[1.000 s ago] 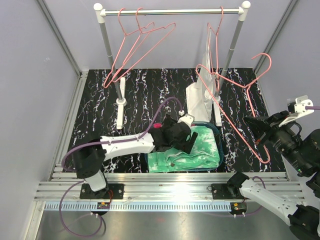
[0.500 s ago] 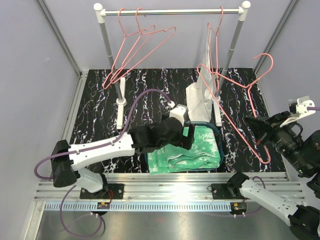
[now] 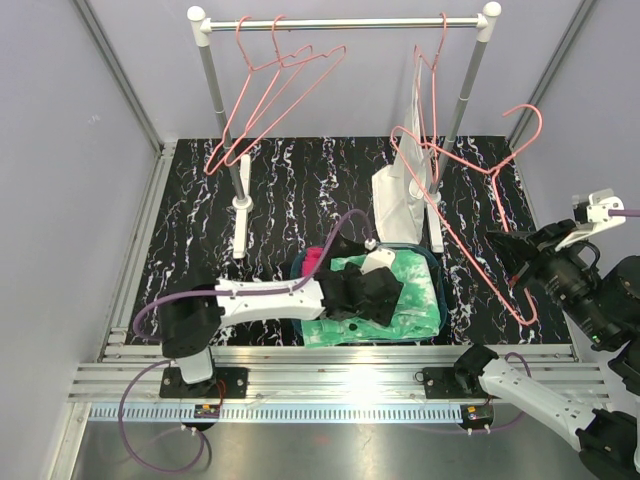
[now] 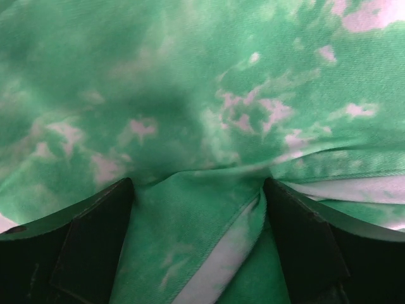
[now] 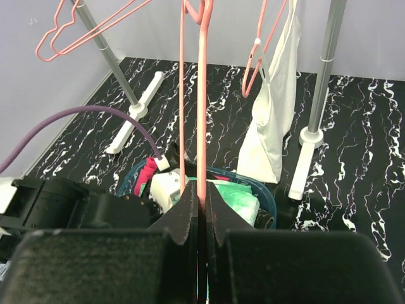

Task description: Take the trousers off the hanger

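Note:
The green-and-white tie-dye trousers lie on top in a teal basket. A strip of magenta trousers shows at the basket's left edge. My left gripper is pressed down into the green cloth. In the left wrist view the left gripper stands open, its fingers wide apart with a raised fold of green trousers between them. My right gripper is shut on a bare pink hanger. It holds the hanger up to the right of the basket.
A clothes rack crosses the back, and its rail carries two empty pink hangers. A white garment hangs at the rail's right end. The rack feet stand on the black marbled mat. Grey walls close in both sides.
My left arm pulled back to the left, then came down again onto the green trousers nearer the basket's middle. Its jaws have narrowed a little. The right arm and hanger hardly moved.

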Available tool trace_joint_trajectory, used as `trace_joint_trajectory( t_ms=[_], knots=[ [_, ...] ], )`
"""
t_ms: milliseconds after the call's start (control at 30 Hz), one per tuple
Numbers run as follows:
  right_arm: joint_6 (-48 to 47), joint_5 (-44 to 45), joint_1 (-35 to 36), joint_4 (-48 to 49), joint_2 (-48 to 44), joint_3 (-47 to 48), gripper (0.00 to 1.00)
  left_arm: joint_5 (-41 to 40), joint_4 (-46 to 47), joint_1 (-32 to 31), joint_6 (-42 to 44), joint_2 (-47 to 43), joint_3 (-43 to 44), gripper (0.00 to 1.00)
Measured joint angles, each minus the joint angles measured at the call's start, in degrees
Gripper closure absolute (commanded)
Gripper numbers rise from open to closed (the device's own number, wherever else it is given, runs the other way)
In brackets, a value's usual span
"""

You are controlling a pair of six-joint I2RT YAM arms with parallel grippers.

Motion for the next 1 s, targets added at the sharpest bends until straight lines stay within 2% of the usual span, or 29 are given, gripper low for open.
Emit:
trace_joint_trajectory(
  t_ms=[133, 467, 667, 767, 1000],
  knots=[
    [0.31, 1.42, 0.00, 0.31, 0.31, -0.46, 1.00, -3.69, 1.68, -1.57, 0.00, 1.68, -0.22, 0.12],
    [0.17, 3.04, 0.00, 3.67, 0.00, -3.34, 1.00, -17.64, 19.98, -6.84, -0.48, -2.32, -12.87, 0.10],
    [-1.84, 2.73, 0.00, 5.97, 2.64, -1.44, 1.00, -20.31, 29.20, -8.02, 1.05, -6.14, -18.93, 0.01],
    [-3.98, 3.78, 0.00, 7.78, 6.82, 0.90, 1.00, -20.48, 27.56, -8.37, 1.31, -10.71, -20.81, 0.01],
    [-7.43, 6.75, 0.00, 12.59, 16.55, 2.67, 1.00, -23.67, 14.16, -8.90, 4.07, -29.29, -20.02, 0.01]
  ],
)
